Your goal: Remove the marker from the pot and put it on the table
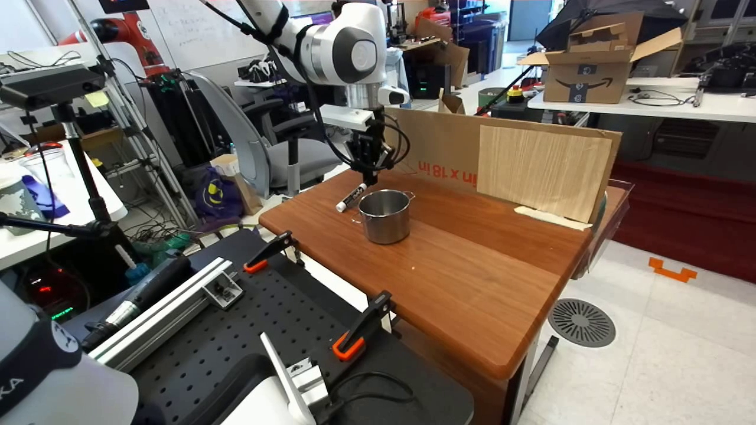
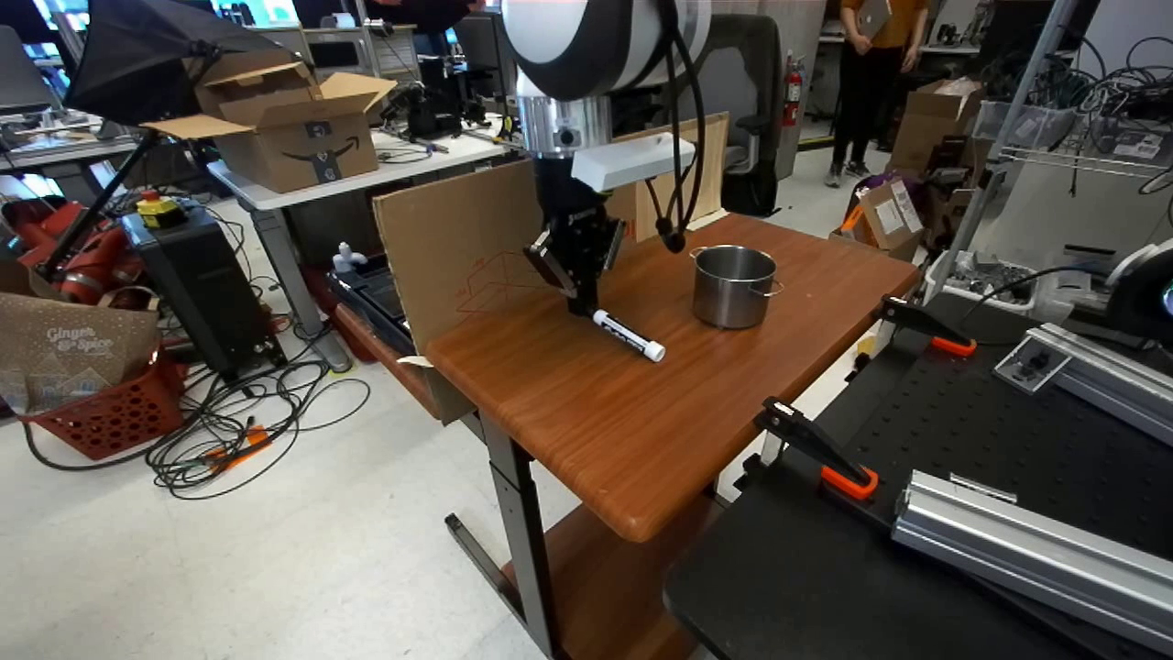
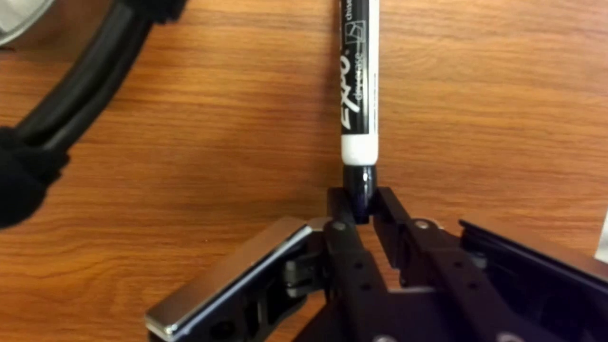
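The marker (image 1: 352,198) is a slim white and black dry-erase pen with a black cap. It also shows in an exterior view (image 2: 630,336) and in the wrist view (image 3: 359,95). My gripper (image 3: 359,204) is shut on the marker's capped end; it also shows in both exterior views (image 1: 370,177) (image 2: 584,307). The marker slants out from the fingertips, low over the table (image 1: 460,283); I cannot tell whether it touches the top. The grey metal pot (image 1: 385,221) stands upright beside the marker, also seen in an exterior view (image 2: 730,298). Only its rim (image 3: 21,31) shows in the wrist view.
A cardboard panel (image 1: 437,147) with a pale wood board (image 1: 543,171) stands along one table edge. Black clamps (image 2: 816,445) and a black perforated platform (image 1: 248,313) lie along another side. Black cables (image 3: 90,90) hang beside the gripper.
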Controlling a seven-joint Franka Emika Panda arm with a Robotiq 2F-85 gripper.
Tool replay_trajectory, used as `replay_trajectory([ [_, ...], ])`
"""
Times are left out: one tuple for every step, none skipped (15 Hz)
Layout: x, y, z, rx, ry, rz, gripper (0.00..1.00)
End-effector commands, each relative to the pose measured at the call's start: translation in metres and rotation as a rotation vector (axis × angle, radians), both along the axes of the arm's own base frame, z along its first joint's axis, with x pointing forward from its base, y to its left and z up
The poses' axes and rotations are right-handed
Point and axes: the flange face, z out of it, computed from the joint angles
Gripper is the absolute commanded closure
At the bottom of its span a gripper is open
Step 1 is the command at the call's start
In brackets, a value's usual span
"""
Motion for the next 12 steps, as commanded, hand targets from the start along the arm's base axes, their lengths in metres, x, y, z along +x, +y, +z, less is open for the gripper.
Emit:
replay_trajectory([
  [0.014,0.004,-0.012,-0.033,-0.008,-0.017,0.95],
  [0.016,0.004,-0.015,-0.037,-0.009,-0.023,0.95],
  [0.018,0.004,-0.018,-0.04,-0.008,-0.028,0.95],
  [0.019,0.004,-0.02,-0.045,-0.007,-0.035,0.56],
  [0.021,0.004,-0.02,-0.047,-0.009,-0.038,0.55],
  [0.022,0.005,-0.021,-0.048,-0.011,-0.043,0.48],
  [0.023,0.004,-0.022,-0.048,-0.01,-0.047,0.4],
  [0.024,0.005,-0.022,-0.048,-0.01,-0.049,0.34],
  [0.025,0.005,-0.023,-0.048,-0.01,-0.053,0.27],
  [0.026,0.004,-0.023,-0.048,-0.01,-0.055,0.19],
  [0.027,0.004,-0.024,-0.047,-0.01,-0.058,0.12],
  [0.027,0.004,-0.023,-0.046,-0.01,-0.06,0.04],
])
